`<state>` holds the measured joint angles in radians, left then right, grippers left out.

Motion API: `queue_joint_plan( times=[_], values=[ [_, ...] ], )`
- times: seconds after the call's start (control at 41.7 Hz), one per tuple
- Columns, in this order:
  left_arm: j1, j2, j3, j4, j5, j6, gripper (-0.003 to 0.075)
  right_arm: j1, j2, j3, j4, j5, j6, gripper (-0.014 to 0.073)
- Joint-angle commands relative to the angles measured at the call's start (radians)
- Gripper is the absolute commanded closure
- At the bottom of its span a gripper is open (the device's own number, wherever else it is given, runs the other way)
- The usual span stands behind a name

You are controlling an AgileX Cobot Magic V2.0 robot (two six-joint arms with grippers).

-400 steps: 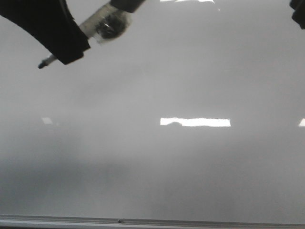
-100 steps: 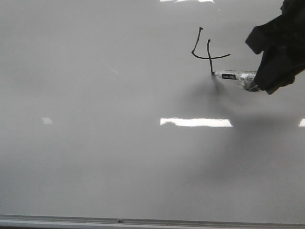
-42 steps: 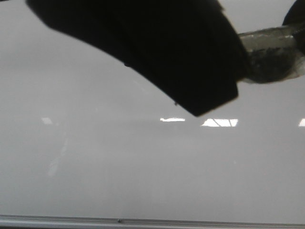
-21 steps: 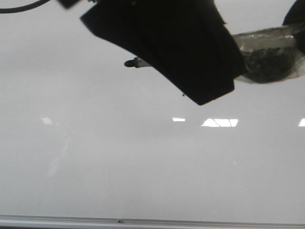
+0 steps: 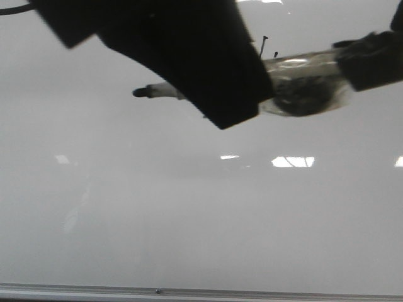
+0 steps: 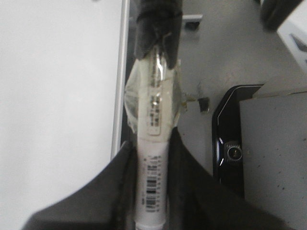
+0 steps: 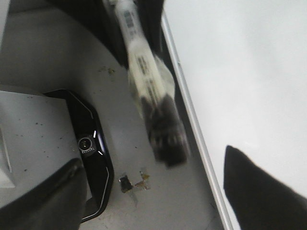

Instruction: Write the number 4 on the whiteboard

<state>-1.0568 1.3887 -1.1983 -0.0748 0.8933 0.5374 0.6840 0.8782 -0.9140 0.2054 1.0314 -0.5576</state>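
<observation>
1. Gripping a white marker (image 6: pixel 152 184) between its 2 dark fingers (image 6: pixel 117 191), the left hand (image 6: pixel 151 211) is clenched on the barrel, whose barcode label shows in the left wrist view.
2. From the front, that left hand (image 5: pixel 189 69) is a large black shape across the upper middle of the whiteboard (image 5: pixel 189 214), with the marker's dark tip (image 5: pixel 140 92) poking out to its left, above the board surface.
3. Only the tops of 2 thin black strokes of the number 4 (image 5: pixel 264 43) show just beyond the left hand's right edge; the rest of the figure is hidden behind the hand and marker.
4. A crinkled wrap of clear tape (image 5: pixel 302 85) bulges around the marker's rear end, which reaches right to a black part (image 5: pixel 371 56) at the frame edge.
5. The right hand's dark fingers (image 7: pixel 261 191) stand well apart with nothing between them, so it is released; the blurred marker (image 7: pixel 144 72) lies beyond them.
6. Beside the whiteboard's silver frame edge (image 7: pixel 192 124) sits a black camera housing (image 7: pixel 93 143) on the grey desk (image 7: pixel 144 201), with small debris (image 7: pixel 129 182) near it.
</observation>
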Motion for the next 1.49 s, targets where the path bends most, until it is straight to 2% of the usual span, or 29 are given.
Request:
queue_joint_plan(
  times=[0.0,0.096,0.168,0.264,0.384,0.48,0.576,0.72,1.152,1.2,1.248,1.392,1.464],
  values=[
    [-0.002,-0.036,-0.050,0.194,0.036,-0.196,0.0658,-0.032,-0.049,-0.031,-0.091,-0.018,0.099,-0.0018],
    [0.011,-0.042,-0.057,0.533,0.137,-0.546,0.0658,-0.071,-0.094,-0.031,-0.117,0.005,0.136,-0.0018],
    [0.081,-0.071,-0.050,0.588,0.172,-0.662,0.0658,-0.072,-0.105,-0.031,-0.117,0.007,0.145,-0.0018],
    [0.229,-0.149,-0.017,0.576,0.118,-0.664,0.0658,-0.072,-0.105,-0.031,-0.117,0.008,0.146,-0.0018],
    [0.529,-0.265,0.063,0.435,-0.040,-0.664,0.0658,-0.072,-0.105,-0.025,-0.117,0.008,0.149,-0.0018],
    [0.779,-0.334,0.178,0.266,-0.241,-0.663,0.0658,-0.072,-0.105,-0.025,-0.117,0.008,0.150,-0.0018],
    [0.916,-0.338,0.322,0.152,-0.501,-0.663,0.0658,-0.072,-0.105,-0.025,-0.116,0.008,0.150,-0.0018],
    [0.944,-0.274,0.460,0.152,-0.811,-0.663,0.0658,-0.072,-0.105,-0.025,-0.116,0.005,0.150,-0.0018],
    [0.944,0.053,0.470,0.150,-1.299,-0.663,0.0650,-0.072,-0.105,-0.025,-0.116,0.003,0.150,-0.0018],
    [0.944,0.072,0.470,0.150,-1.311,-0.663,0.0618,-0.072,-0.105,-0.025,-0.116,0.003,0.150,-0.0018],
    [0.944,0.083,0.470,0.150,-1.311,-0.663,0.0554,-0.072,-0.105,-0.025,-0.116,0.003,0.150,-0.0018],
    [0.944,0.088,0.470,0.154,-1.299,-0.663,0.0300,-0.072,-0.105,-0.025,-0.115,0.003,0.155,-0.0018],
    [0.944,0.065,0.470,0.158,-1.233,-0.663,0.0273,-0.072,-0.105,-0.025,-0.115,0.003,0.157,-0.0018]
  ],
)
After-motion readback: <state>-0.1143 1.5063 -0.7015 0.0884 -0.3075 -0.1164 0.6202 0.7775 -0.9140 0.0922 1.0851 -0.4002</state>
